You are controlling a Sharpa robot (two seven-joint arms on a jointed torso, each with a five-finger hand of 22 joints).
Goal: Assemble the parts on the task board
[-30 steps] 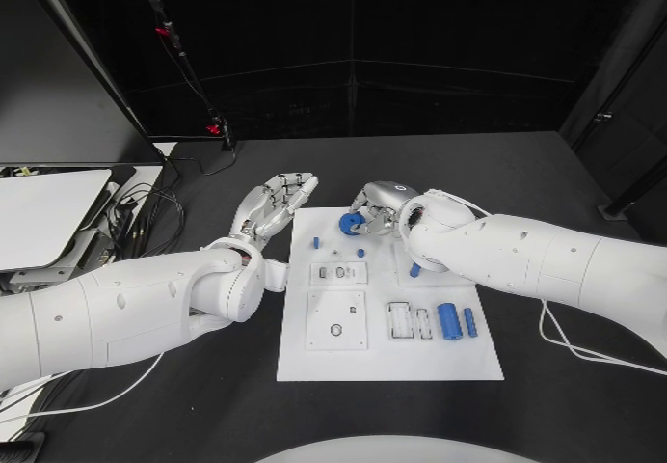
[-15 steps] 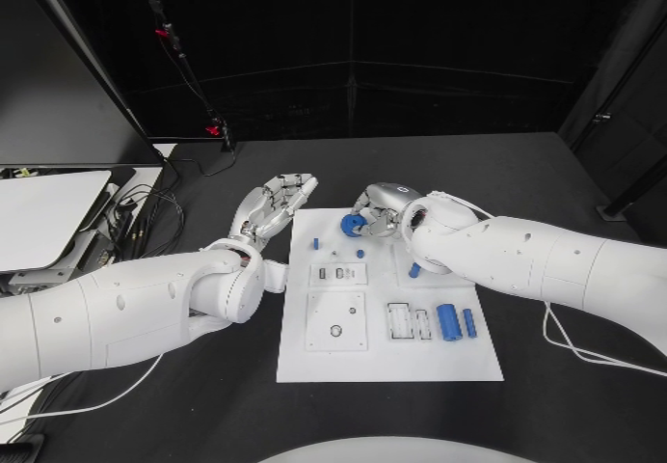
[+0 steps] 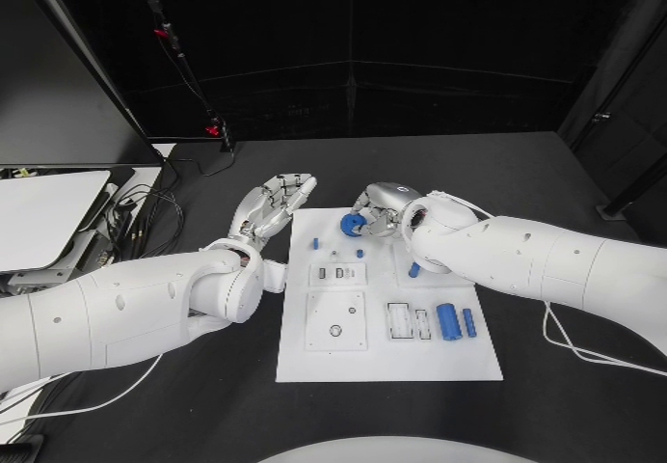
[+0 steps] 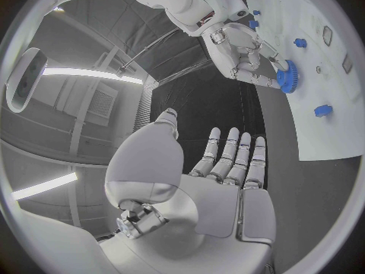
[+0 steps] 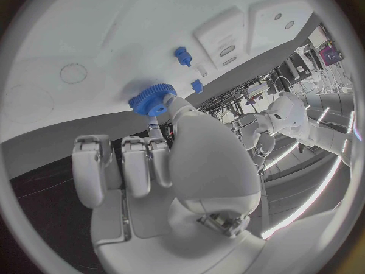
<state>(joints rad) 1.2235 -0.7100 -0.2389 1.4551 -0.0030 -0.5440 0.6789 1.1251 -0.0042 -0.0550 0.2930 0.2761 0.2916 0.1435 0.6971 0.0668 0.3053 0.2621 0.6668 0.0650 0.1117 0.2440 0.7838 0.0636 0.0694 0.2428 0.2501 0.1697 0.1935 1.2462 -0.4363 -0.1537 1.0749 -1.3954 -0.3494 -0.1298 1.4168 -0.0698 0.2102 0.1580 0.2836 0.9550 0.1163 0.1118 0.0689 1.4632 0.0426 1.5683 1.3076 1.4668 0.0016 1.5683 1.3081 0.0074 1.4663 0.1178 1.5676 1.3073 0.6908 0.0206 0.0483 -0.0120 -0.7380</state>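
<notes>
Blue gear point(image 3: 352, 224) pinched in our right hand point(image 3: 378, 206) should seat squarely on the task board point(image 3: 417, 359), left hand point(image 3: 274, 204) spread empty

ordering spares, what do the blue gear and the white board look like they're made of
Blue gear, pinched by the right hand: probably moulded or printed plastic, judging by its even matte blue and crisp teeth. Task board: smooth, flat white sheet with cut recesses, likely plastic or painted panel; the pictures cannot settle which.
</notes>
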